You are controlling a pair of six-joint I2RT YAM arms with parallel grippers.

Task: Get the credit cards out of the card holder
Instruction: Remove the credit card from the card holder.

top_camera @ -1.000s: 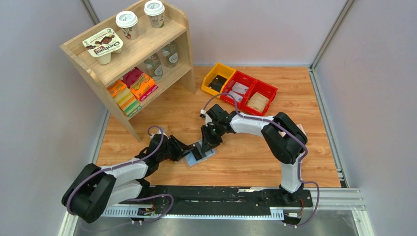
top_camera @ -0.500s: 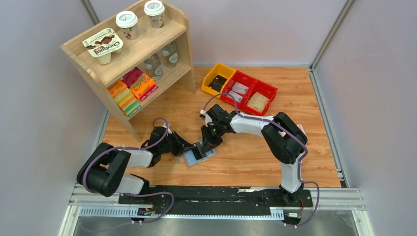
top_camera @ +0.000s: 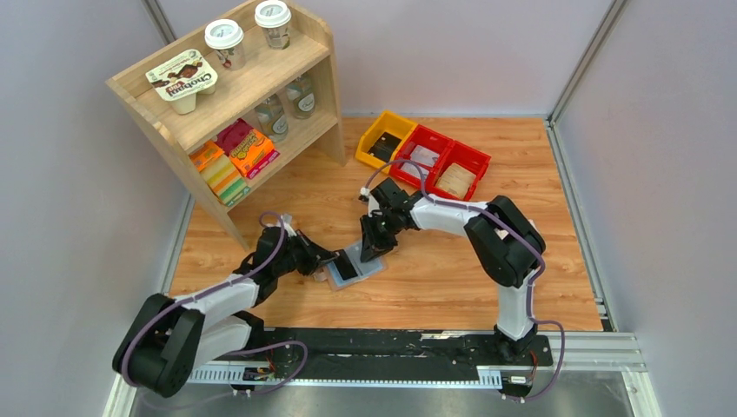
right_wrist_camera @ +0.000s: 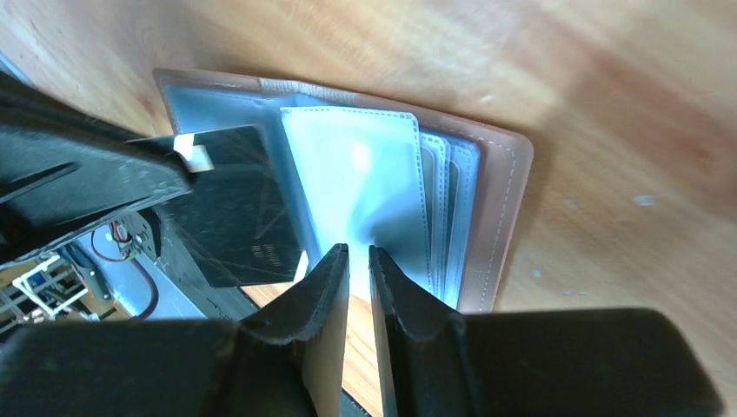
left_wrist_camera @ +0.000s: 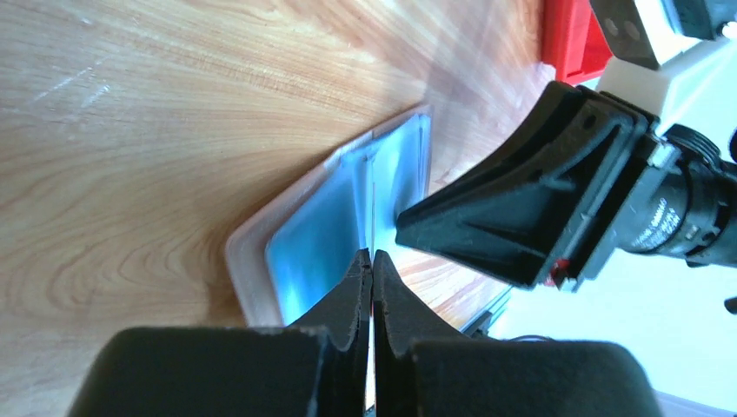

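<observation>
Card holder point(top_camera: 355, 268) lies open on the table point(top_camera: 452, 278). We read the right gripper point(right_wrist_camera: 358, 256), fingers nearly closed on it, as an anchor. The left gripper point(left_wrist_camera: 372, 261), fingers pressed together, pinches the black card point(right_wrist_camera: 235, 204) by its corner, probably to pull it out.

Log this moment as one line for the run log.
left gripper shut on black card | right gripper nearly closed on card holder sleeve | card over holder, not lifted clear

Black-and-white arms point(top_camera: 217, 300), purple cables point(top_camera: 395, 163)
</observation>
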